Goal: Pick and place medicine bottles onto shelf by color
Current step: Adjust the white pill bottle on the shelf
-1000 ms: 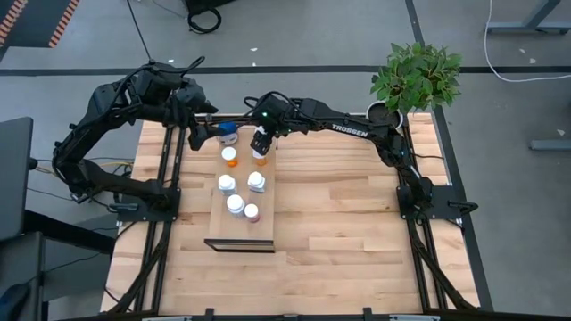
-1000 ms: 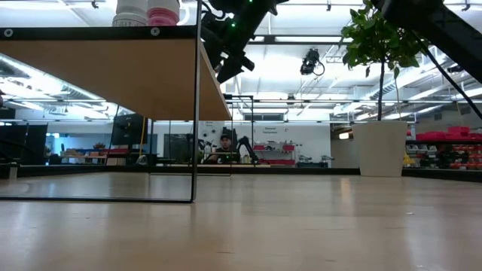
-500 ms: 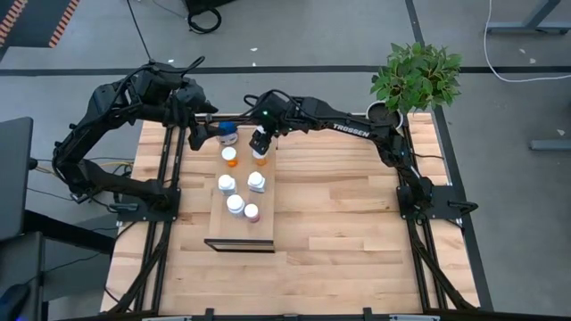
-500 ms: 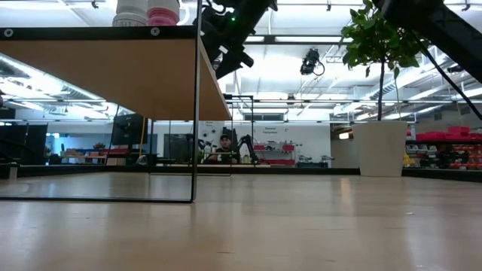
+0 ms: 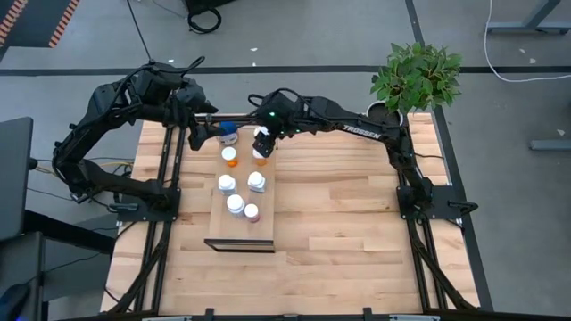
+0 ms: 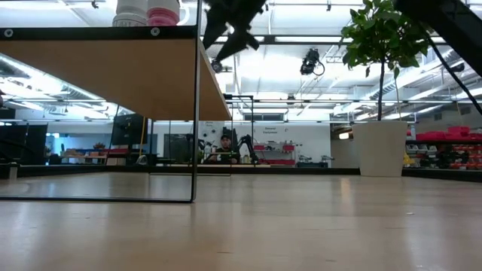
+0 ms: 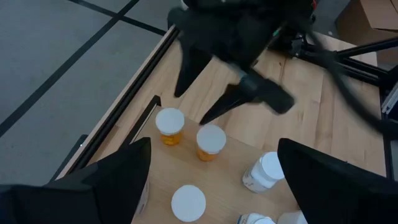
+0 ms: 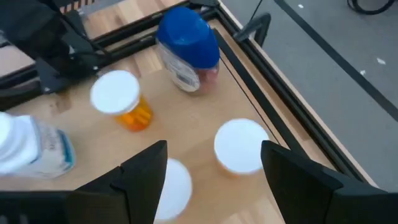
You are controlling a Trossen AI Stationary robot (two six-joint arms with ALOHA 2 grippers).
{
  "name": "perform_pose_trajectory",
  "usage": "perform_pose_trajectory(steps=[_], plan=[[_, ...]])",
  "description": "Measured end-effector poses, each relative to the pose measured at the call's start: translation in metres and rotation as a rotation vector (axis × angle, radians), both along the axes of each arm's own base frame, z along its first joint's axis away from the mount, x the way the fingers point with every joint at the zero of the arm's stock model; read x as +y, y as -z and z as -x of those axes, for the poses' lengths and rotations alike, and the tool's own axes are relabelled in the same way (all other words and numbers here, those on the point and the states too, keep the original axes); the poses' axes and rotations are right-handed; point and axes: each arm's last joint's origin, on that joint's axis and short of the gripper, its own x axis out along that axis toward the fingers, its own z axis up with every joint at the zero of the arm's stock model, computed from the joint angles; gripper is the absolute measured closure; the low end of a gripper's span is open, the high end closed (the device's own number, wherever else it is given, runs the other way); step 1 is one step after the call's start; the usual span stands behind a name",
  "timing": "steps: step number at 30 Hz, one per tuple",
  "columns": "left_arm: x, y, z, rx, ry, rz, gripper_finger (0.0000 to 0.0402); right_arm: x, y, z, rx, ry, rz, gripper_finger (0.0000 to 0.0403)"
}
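Since the right gripper [image 5: 261, 143] hangs with fingers parted and empty above an orange bottle [image 5: 260, 157] standing on the shelf [image 5: 264, 232], it should be lifted straight, clear of neighbouring caps, while the wide-open left gripper [image 5: 198, 135] waits beside the blue bottle [image 5: 228, 134].

right gripper [image 5: 261, 143] has lifted off the orange bottle [image 5: 260, 157] at the far end of the shelf [image 5: 264, 234]: that bottle's white cap is now partly exposed in high view. Fingers spread, nothing between them; bottle stands on the board. Right arm's elbow has shifted slightly. In low view the gripper has risen toward the top edge.
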Motion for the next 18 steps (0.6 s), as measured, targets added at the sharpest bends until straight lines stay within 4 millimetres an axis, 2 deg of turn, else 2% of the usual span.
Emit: perform_pose_trajectory(steps=[4,9,14,18], plan=[[0.0,0.0,0.0,0.0,0.0,0.0,0.0047,0.014,-0.017,0.007,-0.043,-0.014,0.011,0.0136],[0.0,0.0,0.0,-0.001,0.0,-0.001,0.0047,0.043,-0.039,0.011,-0.16,-0.13,-0.038,0.0136],[0.0,0.0,0.0,-0.005,0.0,-0.002,0.0047,0.076,-0.05,0.014,-0.203,-0.21,-0.066,0.0136],[0.001,-0.002,-0.002,-0.038,-0.024,0.017,0.0047,0.091,-0.052,0.018,-0.196,-0.219,-0.078,0.0136]])
